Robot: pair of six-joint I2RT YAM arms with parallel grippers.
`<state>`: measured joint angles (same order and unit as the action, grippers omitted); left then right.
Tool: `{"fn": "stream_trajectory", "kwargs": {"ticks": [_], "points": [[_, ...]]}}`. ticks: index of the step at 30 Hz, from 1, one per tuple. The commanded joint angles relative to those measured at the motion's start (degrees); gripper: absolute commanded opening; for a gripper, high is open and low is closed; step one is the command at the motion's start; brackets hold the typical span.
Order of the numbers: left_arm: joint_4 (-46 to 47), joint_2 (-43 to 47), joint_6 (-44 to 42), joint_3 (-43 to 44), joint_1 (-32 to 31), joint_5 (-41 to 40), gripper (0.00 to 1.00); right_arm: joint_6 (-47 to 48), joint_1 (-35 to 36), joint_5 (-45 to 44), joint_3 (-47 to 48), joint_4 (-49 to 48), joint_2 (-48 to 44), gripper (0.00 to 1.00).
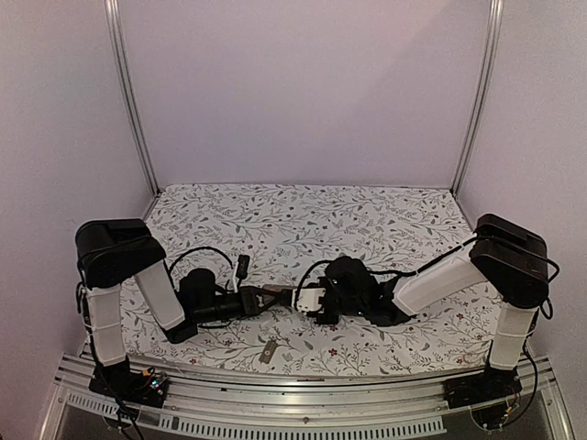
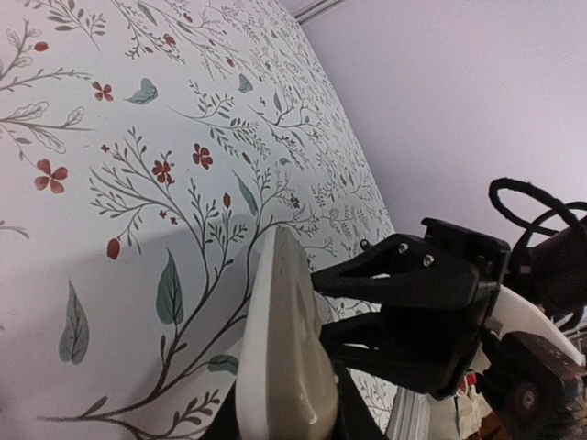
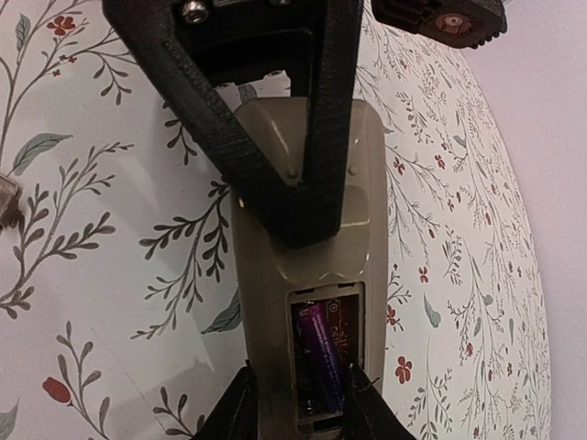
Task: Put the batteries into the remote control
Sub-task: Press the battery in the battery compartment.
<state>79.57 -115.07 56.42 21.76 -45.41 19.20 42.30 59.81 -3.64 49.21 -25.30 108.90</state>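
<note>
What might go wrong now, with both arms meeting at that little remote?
1. The left tool grips the remote control by one end, so a push from the right tool at the other end may twist it or make it slip.
2. The purple battery lies in the open compartment with no cover on. A tilt or a knock might let it fall out.
</note>
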Motion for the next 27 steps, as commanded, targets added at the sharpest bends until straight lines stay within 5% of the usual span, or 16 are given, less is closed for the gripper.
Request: {"fn": "stream_trajectory", "kwargs": {"ticks": [1,27], "points": [[6.75,-2.11,-0.18,0.17,0.75,0.09,0.00,0.45,-0.49,-1.28,0.44,3.90,3.16,0.30],[7.29,-2.67,-0.96,0.92,0.85,1.59,0.00,9.39,-2.48,-5.21,5.92,12.16,6.76,0.32]]}}
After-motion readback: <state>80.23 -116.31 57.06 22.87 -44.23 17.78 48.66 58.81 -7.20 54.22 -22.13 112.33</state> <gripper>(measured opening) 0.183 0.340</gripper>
